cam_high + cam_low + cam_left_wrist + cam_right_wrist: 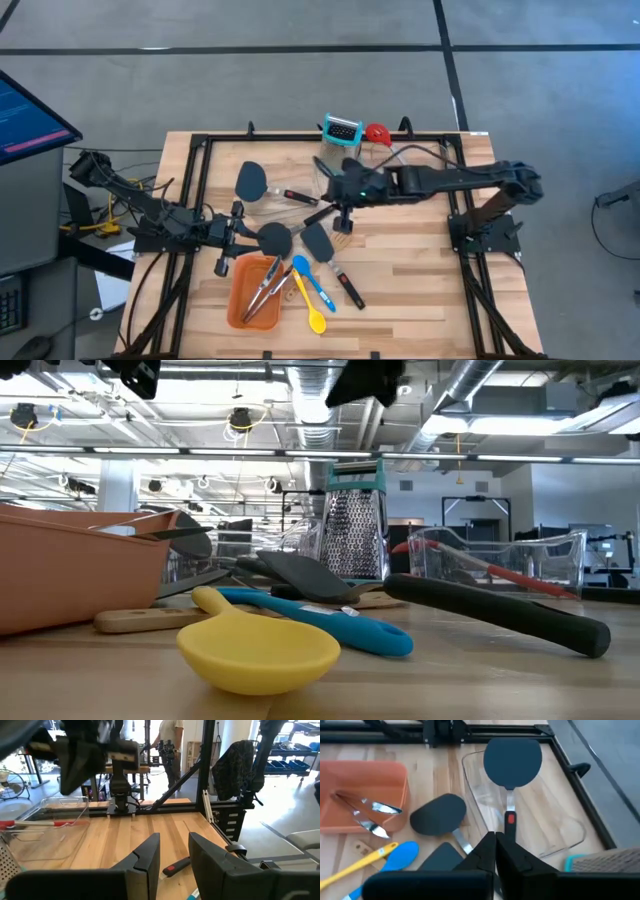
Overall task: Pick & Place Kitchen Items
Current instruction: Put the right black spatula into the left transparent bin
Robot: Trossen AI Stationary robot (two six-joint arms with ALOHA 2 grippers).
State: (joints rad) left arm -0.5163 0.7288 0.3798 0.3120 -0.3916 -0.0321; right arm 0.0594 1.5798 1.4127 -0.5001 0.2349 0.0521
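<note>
High view shows the wooden table (420, 290) with the orange tray (243, 290) near its front edge; the steel tongs (262, 291) lie inside this tray. My right gripper (496, 851) is over the middle of the table, clenched, its fingers pressed together just above the handle of a round black spatula (512, 762) whose head rests on the clear bin (555, 827). It does not grasp the handle. My left gripper (172, 857) waits at the left side, fingers partly apart, holding nothing. Beside the tray lie a second black spatula (439, 814), the blue spoon (311, 280) and the yellow spoon (316, 320).
</note>
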